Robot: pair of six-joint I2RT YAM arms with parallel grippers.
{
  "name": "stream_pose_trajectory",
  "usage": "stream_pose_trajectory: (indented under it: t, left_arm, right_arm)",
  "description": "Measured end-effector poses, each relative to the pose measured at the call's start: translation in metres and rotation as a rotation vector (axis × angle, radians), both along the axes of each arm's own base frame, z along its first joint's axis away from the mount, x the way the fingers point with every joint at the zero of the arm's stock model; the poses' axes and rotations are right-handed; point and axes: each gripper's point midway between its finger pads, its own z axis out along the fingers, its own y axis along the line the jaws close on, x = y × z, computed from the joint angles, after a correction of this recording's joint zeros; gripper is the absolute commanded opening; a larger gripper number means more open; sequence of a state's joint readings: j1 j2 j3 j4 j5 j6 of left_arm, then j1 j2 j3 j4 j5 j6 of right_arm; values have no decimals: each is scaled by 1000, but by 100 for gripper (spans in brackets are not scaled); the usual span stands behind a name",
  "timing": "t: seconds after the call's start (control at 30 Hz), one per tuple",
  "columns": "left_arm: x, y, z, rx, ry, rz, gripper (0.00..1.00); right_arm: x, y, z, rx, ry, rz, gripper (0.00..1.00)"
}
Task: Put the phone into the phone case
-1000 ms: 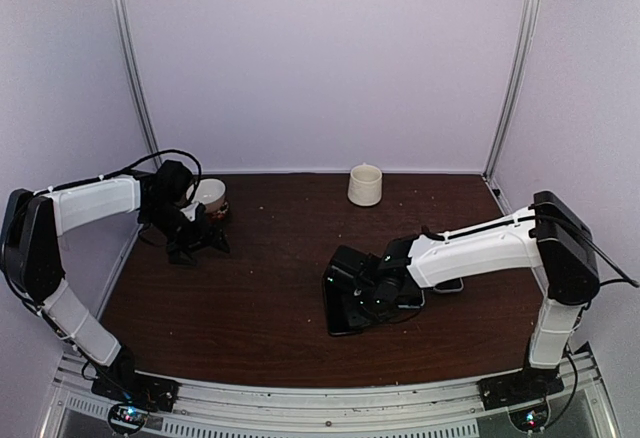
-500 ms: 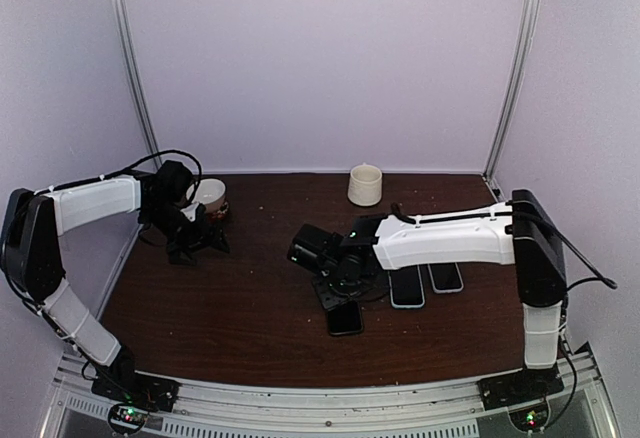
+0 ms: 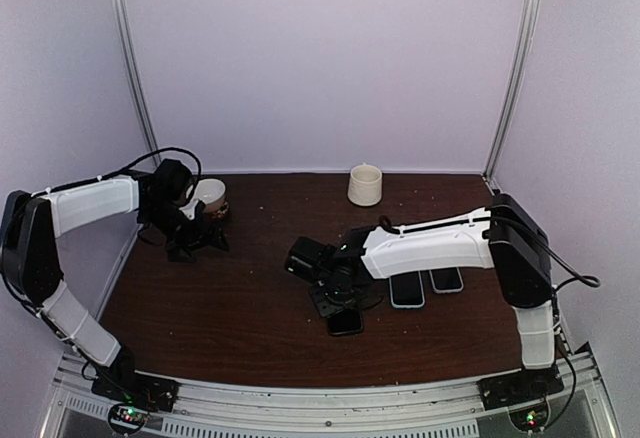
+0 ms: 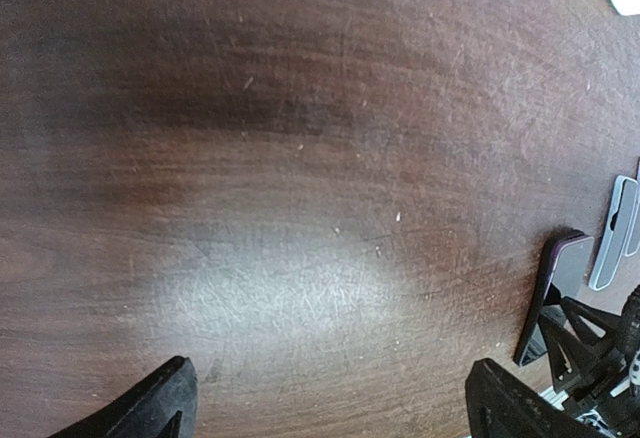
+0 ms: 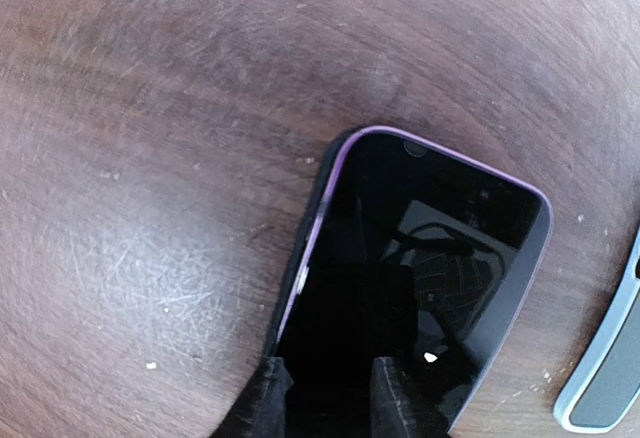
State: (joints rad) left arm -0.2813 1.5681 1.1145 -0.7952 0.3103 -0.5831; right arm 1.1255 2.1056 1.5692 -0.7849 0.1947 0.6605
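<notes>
The purple-edged phone lies flat well to the near side of the cream cup, just where it lay a moment ago. The right gripper has edged closer, its fingers partly open and widening over the phone's end. The left gripper, left of the cup, stays spread wide.
</notes>
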Motion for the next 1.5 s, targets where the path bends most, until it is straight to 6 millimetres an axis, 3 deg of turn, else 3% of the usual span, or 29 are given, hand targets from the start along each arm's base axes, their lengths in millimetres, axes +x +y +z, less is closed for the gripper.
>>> stream_pose_trajectory:
  t: [0.03, 0.07, 0.1, 0.17, 0.27, 0.43, 0.5, 0.63, 0.77, 0.93, 1.07, 1.2, 1.27, 1.5]
  left_arm:
    - [1, 1, 2, 4, -12, -1, 98]
    - [2, 2, 5, 8, -27, -2, 97]
    - [3, 3, 9, 16, -46, -6, 98]
    - [4, 5, 22, 56, -111, -20, 98]
    - [7, -1, 49, 149, -230, -83, 98]
    - [14, -47, 113, 252, -491, -276, 98]
    - [17, -53, 127, 256, -539, -299, 98]
    - [31, -50, 147, 264, -654, -276, 97]
    - [35, -40, 144, 211, -666, -204, 98]
    - [48, -37, 116, 137, -571, -179, 98]
    - [40, -48, 100, 90, -515, -209, 98]
    - [35, -54, 98, 52, -494, -220, 98]
    - [34, -56, 99, 39, -494, -224, 97]
    - [33, -60, 101, 15, -493, -232, 98]
  right_arm:
    - [0, -1, 1, 1, 0, -1, 66]
    - [1, -2, 2, -2, -4, -1, 94]
    - [2, -3, 4, -2, -10, -3, 99]
    - [5, -6, 13, -13, -38, 14, 100]
    - [14, -7, 46, 5, -135, 45, 99]
    - [32, -17, 120, 107, -370, 74, 100]
    - [41, -20, 145, 150, -468, 57, 99]
    - [51, -16, 166, 242, -570, 54, 99]
    - [44, -6, 150, 292, -535, 129, 99]
    - [33, 6, 132, 282, -408, 107, 99]
    - [18, 21, 95, 200, -288, 67, 99]
    - [-4, 14, 42, 43, -169, 49, 99]
    - [-13, 8, 25, -13, -126, 44, 100]
    - [-21, -5, 6, -101, -61, -10, 100]
